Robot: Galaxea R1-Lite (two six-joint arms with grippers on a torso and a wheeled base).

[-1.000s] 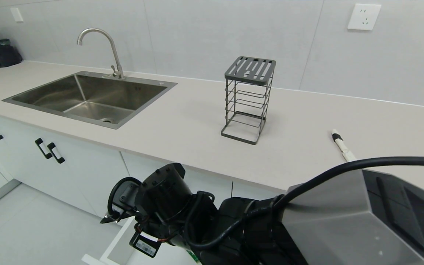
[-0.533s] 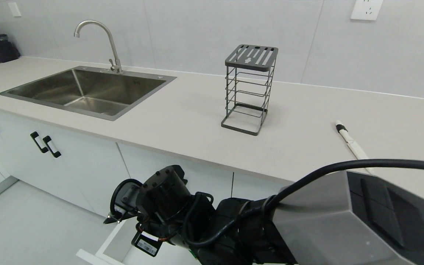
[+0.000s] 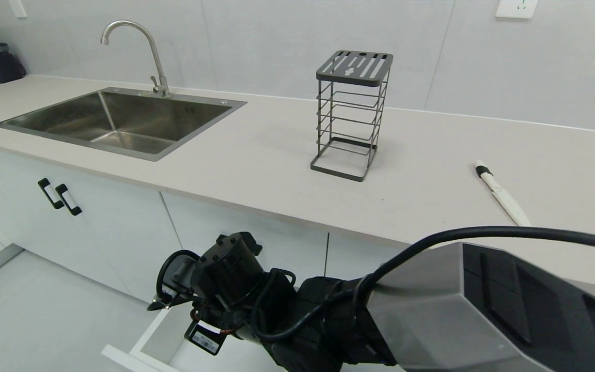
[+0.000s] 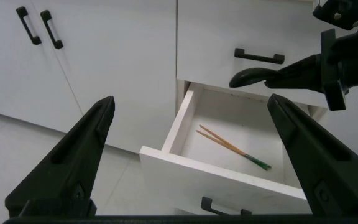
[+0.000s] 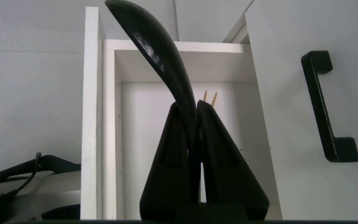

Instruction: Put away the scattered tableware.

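Black curved spoon [image 5: 148, 37]: clamped in right hand [image 5: 189, 115], poised over open white drawer [image 4: 182, 121] holding wooden chopsticks [image 4: 229, 144], apparently for depositing there. Left hand [image 4: 191, 102]: spread wide, empty.

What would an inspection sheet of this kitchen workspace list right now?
Surface: pale countertop with a sink set in.
Job's things: black spoon held over the open drawer; chopsticks inside it; white knife on the countertop.
Clutter: dark objects at the countertop's far left end.
Grippers: right gripper shut on the black spoon; left gripper open, empty.
Cables: black cable looping over the arm.
Surroundings: wire rack, faucet, white cabinets.
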